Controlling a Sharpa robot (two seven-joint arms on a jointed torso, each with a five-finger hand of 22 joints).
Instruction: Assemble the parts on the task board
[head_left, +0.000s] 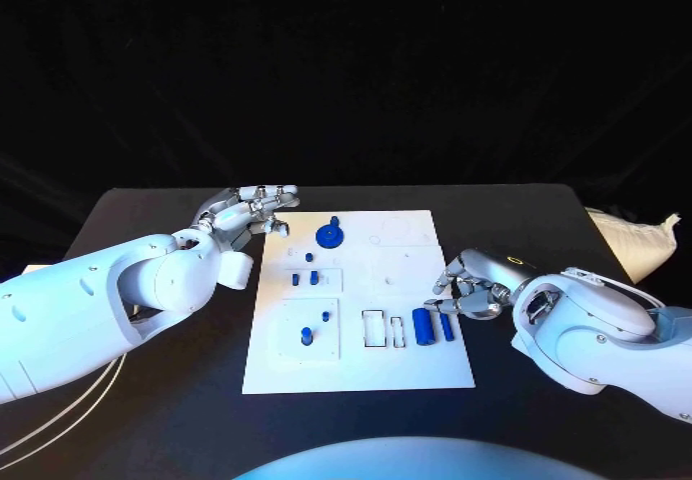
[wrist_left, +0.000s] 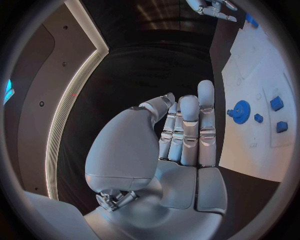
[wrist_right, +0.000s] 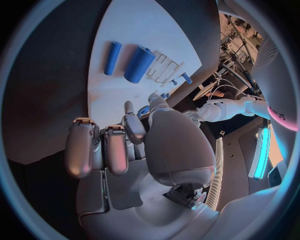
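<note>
A: From the head camera, where is everything?
B: The task board (head_left: 378, 360) lies mid-table. A blue gear (head_left: 330, 236) sits far left on it, two blue cylinders (head_left: 423, 326) near right.
A: Left wrist view?
B: The left hand (wrist_left: 181, 132) is empty, fingers straight.
A: Right wrist view?
B: The right hand (wrist_right: 119, 145) is empty, fingers loosely curled, just beside the board.

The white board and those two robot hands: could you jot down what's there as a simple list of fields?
surface: black table
board: white task board, flat in the middle of the table
gear: blue gear near the board's far edge
cylinders: two blue cylinders lying side by side near the right hand
left hand: left hand at the board's far left corner, fingers straight, holding nothing
right hand: right hand at the board's right edge, holding nothing
</note>
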